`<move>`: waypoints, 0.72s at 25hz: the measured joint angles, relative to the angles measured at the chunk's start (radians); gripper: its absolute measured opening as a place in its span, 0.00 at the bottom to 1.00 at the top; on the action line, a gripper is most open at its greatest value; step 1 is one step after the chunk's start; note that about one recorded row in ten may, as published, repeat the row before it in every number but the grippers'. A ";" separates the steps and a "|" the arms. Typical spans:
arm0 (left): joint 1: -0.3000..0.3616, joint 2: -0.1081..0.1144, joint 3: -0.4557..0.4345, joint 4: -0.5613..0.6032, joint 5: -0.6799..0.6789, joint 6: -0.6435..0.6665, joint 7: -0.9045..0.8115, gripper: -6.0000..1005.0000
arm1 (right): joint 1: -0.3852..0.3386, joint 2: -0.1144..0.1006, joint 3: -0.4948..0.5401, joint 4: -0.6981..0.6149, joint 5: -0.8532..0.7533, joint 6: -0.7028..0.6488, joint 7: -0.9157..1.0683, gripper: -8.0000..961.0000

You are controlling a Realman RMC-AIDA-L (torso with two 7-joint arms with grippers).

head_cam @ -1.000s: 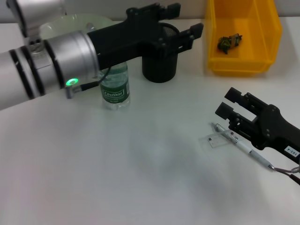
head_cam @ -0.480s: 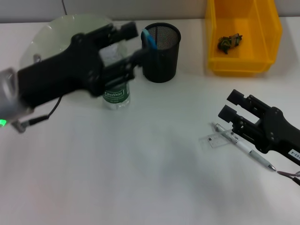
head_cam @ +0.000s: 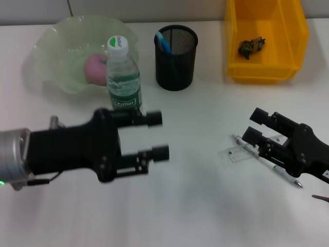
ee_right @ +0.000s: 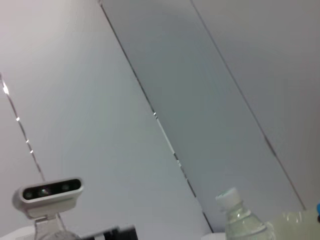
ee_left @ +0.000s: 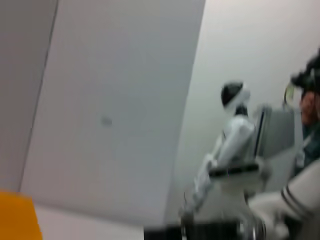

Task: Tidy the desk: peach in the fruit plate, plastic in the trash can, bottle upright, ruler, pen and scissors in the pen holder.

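Note:
A pink peach (head_cam: 94,68) lies in the green fruit plate (head_cam: 54,56) at the back left. A clear bottle (head_cam: 123,78) with a white cap stands upright in front of the plate; its top also shows in the right wrist view (ee_right: 234,209). The black mesh pen holder (head_cam: 176,51) holds a blue-handled item (head_cam: 163,42). Crumpled plastic (head_cam: 251,46) lies in the yellow bin (head_cam: 295,36). A white pen (head_cam: 272,165) and a clear ruler (head_cam: 237,153) lie on the table at the right. My right gripper (head_cam: 255,125) is open well above them. My left gripper (head_cam: 158,135) is open and empty in front of the bottle.
The white table runs from the plate on the left to the yellow bin at the back right. A thin dark tip (head_cam: 321,197) shows at the right edge. A corner of the yellow bin (ee_left: 17,216) shows in the left wrist view.
My left arm has drawn back from over the pen holder to the front left, uncovering the plate, peach and bottle. A blue-handled item still stands in the holder. My right gripper barely shifted.

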 joint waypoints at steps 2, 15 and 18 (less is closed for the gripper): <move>0.000 -0.001 0.000 0.000 0.025 -0.004 0.000 0.63 | 0.000 -0.001 0.000 -0.007 -0.014 -0.001 0.003 0.69; -0.033 -0.003 -0.098 0.004 0.272 -0.031 -0.052 0.63 | -0.010 -0.006 0.004 -0.062 -0.093 -0.002 0.035 0.69; -0.037 -0.004 -0.100 0.006 0.274 -0.034 -0.052 0.63 | -0.019 -0.007 0.008 -0.186 -0.160 -0.029 0.140 0.69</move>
